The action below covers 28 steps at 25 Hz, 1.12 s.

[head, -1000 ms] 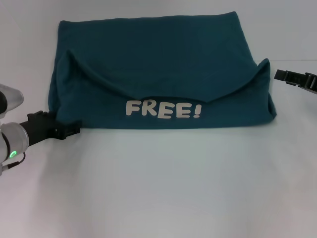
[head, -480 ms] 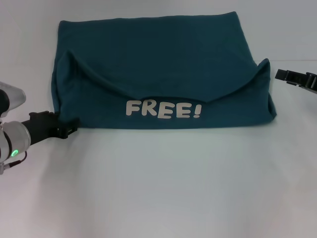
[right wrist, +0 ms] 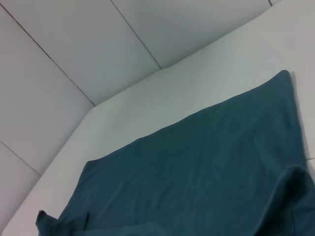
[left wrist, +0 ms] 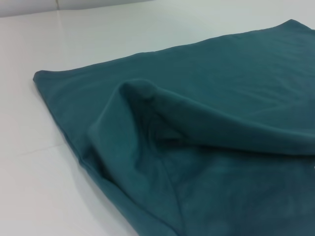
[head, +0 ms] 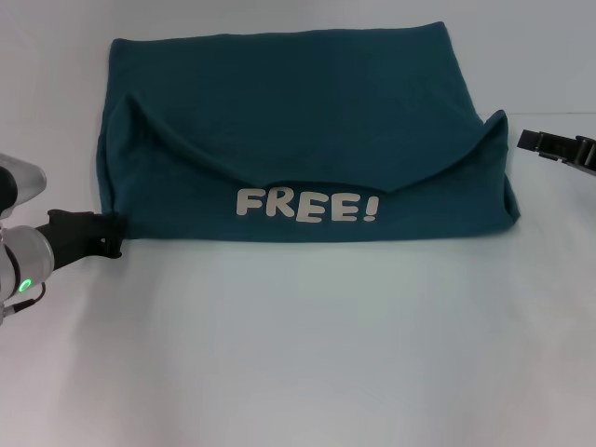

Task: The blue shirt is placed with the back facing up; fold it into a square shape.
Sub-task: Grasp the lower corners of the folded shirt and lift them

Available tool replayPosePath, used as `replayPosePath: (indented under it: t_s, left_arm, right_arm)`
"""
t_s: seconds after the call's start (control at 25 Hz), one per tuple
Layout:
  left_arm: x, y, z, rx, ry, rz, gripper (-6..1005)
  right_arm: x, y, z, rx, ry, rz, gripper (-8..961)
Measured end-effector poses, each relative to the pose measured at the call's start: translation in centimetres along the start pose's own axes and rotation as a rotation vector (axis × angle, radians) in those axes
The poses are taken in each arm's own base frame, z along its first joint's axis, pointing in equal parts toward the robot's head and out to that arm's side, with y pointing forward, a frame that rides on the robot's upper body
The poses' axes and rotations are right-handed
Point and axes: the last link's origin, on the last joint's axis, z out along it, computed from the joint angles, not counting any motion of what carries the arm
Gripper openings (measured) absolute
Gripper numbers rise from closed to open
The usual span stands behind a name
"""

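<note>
We see the blue shirt (head: 298, 140) lying on the white table (head: 307, 354), folded into a wide shape. The white word "FREE!" (head: 307, 206) shows along its near edge. Our left gripper (head: 110, 235) sits low by the table, and the shirt's near corner is just past its tip. We cannot tell if its tip touches the cloth, or if it is open or closed. Our right gripper (head: 529, 142) is on the other side, and the shirt's pointed corner (head: 496, 121) is near its tip but apart from it. It holds nothing, and we cannot tell how far open it is.
</note>
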Motion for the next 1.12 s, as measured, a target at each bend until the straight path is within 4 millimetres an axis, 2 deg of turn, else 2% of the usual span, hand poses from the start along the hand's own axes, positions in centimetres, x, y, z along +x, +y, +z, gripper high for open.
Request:
replayPosePath:
  t_s: [0.16,0.4,0.68,1.12]
  left_arm:
    - [0.1,0.0,0.0,0.002,0.002,0.001,119]
    - [0.1,0.0,0.0,-0.002,0.003,0.0,2]
    - [0.1,-0.2,-0.3,0.003,0.01,-0.005,9]
    - [0.2,0.1,-0.4,-0.019,0.014,-0.005,19]
  right_arm:
    - [0.0,0.0,0.0,-0.001,0.001,0.0,564]
    - [0.0,-0.3,-0.2,0.018,0.031,0.003,564]
    - [0.7,-0.7,0.4,0.105,0.195,0.015,563]
    - [1.8,0.0,3.0,0.172,0.245,-0.046,561]
